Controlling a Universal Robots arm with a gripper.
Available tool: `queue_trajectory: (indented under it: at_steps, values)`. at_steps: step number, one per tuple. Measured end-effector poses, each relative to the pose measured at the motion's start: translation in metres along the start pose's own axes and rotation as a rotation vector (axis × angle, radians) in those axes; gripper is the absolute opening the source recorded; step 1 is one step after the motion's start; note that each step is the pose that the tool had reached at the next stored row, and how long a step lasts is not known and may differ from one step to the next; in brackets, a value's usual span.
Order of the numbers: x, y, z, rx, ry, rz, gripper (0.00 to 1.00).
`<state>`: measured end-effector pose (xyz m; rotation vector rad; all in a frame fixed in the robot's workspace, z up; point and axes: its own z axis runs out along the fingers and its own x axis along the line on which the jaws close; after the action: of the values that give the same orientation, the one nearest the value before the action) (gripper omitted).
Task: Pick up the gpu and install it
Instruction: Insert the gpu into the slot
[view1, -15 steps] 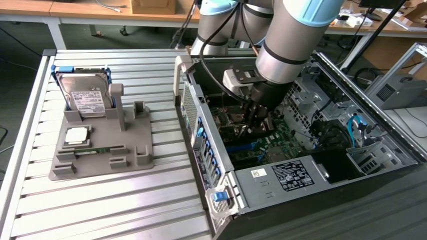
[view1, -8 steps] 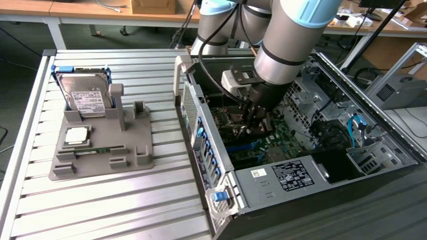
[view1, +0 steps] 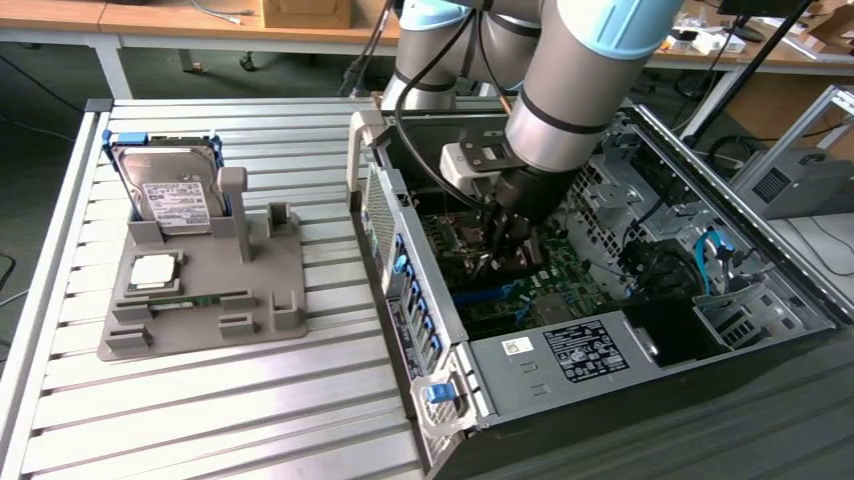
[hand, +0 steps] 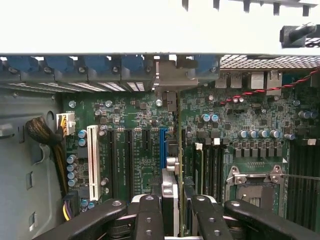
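Gpu (hand: 172, 165) upright in claw (hand: 172, 220), inside computer case (view1: 534, 390)

Wooden benches (view1: 200, 18) behind slatted table (view1: 200, 400)

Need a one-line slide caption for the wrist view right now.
Tool shut on the gpu, holding it edge-on above the motherboard beside the blue slot.

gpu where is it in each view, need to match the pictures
Exterior view: the gpu hangs in the gripper, inside the case.
Wrist view: the gpu is edge-on between the fingers, its bracket at the rear wall.
Shared landmark: the row of blue clips on that wall.
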<state>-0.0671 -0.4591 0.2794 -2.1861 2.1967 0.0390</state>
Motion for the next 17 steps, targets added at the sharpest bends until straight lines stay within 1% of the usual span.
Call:
queue_trajectory:
  at_steps: [4,17]
  values:
    - [0.0028,0.0008,0.0001,0.0,0.0001,0.0,0.27]
    - [0.0029,0.0014,0.0014,0.0,0.0001,0.0,0.27]
